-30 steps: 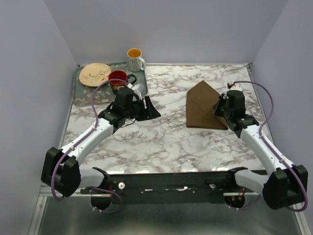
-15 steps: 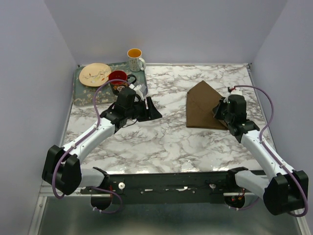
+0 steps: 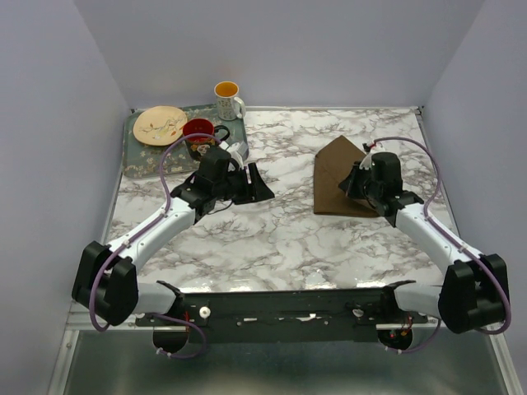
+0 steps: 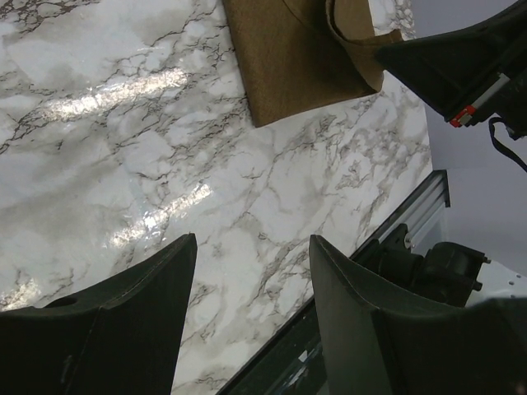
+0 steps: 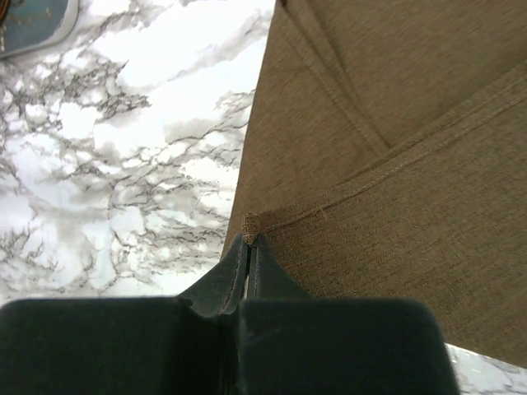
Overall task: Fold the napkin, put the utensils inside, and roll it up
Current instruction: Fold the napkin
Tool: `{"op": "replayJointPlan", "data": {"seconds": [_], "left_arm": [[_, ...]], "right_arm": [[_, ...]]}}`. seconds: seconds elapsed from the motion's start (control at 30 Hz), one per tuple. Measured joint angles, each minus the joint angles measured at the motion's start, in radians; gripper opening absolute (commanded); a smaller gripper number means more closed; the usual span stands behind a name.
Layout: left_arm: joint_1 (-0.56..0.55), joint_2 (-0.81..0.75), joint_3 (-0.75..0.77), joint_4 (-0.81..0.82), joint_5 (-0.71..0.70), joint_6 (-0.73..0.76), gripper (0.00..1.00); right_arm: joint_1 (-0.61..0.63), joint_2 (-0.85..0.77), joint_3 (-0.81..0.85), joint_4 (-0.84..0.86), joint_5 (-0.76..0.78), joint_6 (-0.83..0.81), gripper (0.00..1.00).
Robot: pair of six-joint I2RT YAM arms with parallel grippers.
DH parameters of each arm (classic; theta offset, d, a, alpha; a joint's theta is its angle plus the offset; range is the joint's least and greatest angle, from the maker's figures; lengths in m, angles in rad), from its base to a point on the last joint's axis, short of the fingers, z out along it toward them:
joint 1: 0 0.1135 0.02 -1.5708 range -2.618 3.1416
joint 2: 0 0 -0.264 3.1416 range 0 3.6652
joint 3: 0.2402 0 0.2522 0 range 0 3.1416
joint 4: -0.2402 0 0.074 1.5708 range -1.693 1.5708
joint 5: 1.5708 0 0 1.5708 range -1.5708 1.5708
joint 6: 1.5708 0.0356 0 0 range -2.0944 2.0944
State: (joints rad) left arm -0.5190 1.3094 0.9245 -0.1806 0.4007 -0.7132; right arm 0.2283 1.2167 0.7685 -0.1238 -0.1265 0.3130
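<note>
Two arms are over the marble bench (image 3: 272, 239), and I judge the step in hand to be the folding of the napkin, the first of the three.

At the far left corner stands a tray (image 3: 136, 160) with a plate (image 3: 160, 124) and a red mug (image 3: 198, 132); a white mug (image 3: 227, 99) is at its far edge. I cannot make out the spoon in any view, so its place is unknown to me.

Just right of the tray, the left claw (image 3: 251, 183) hangs above bare marble. Its jaws are partly open, with nothing between them and nothing touching them.

On the right half of the bench lies the dark brown napkin (image 3: 333, 177). One layer already lies over another, with stitched hems crossing. Its near right part is raised off the marble where the right arm has it.

At that side, the right claw (image 5: 249, 240) has its jaws pressed together, and they pinch a small corner of the napkin's upper layer at the hem.

For the next move I think this corner must be carried across the cloth and laid flat, with edges lined up, before it is let go. The pinch takes very little fabric, so a fast pull could make it slip out. The left claw could then look for the spoon.
</note>
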Motion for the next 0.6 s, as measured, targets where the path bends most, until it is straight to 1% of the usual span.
{"op": "replayJointPlan", "data": {"seconds": [0.37,0.6], "left_arm": [[-0.008,0.017,0.000,0.001,0.000,-0.006,0.66],[-0.014,0.021,0.000,0.003,0.000,-0.006,0.66]], "right_arm": [[0.031,0.150,0.001,0.037,-0.072,-0.026,0.01],[0.062,0.223,0.015,0.038,-0.080,-0.027,0.01]]}}
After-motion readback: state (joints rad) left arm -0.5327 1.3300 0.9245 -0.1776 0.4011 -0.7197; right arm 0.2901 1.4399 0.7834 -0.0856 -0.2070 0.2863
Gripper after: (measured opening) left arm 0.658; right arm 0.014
